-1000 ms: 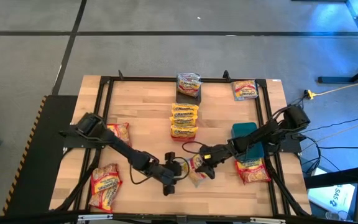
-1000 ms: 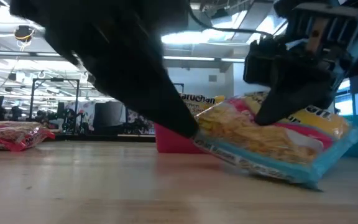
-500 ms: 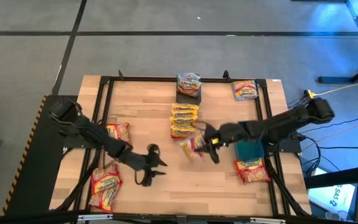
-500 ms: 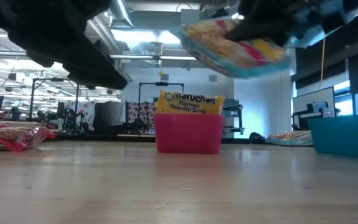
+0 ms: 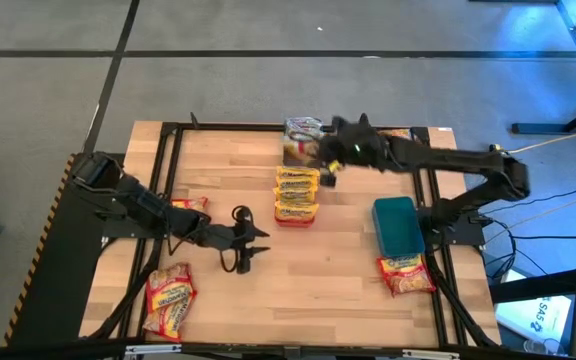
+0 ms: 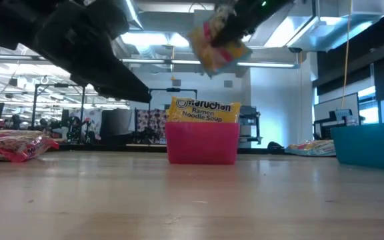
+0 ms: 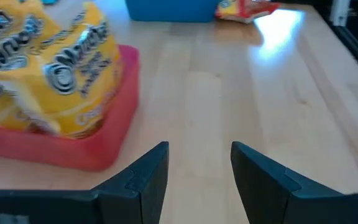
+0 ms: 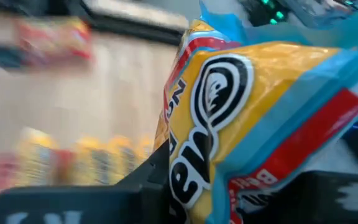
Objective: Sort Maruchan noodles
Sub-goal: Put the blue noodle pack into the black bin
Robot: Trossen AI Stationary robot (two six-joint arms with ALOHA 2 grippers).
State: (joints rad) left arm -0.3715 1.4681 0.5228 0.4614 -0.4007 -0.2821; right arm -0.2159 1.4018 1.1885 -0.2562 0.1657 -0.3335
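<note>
Wooden boards make up the table, which has a black frame around it and grey floor all about. At the far side, the right gripper is up in the air, its fingers pinched on a blue-edged Maruchan noodle packet. It holds the packet just above the grey bin by the far edge, which already has a packet in it. The red bin sits in the middle of the table and is full of yellow packets standing in a row. A teal bin sits on the right side. One loose packet lies near it at the near right, and another lies at the far right corner. Three more packets lie on the left, one partly under the left arm and two at the near left. The left gripper waits low over bare wood left of the red bin, fingers apart and holding nothing.
</note>
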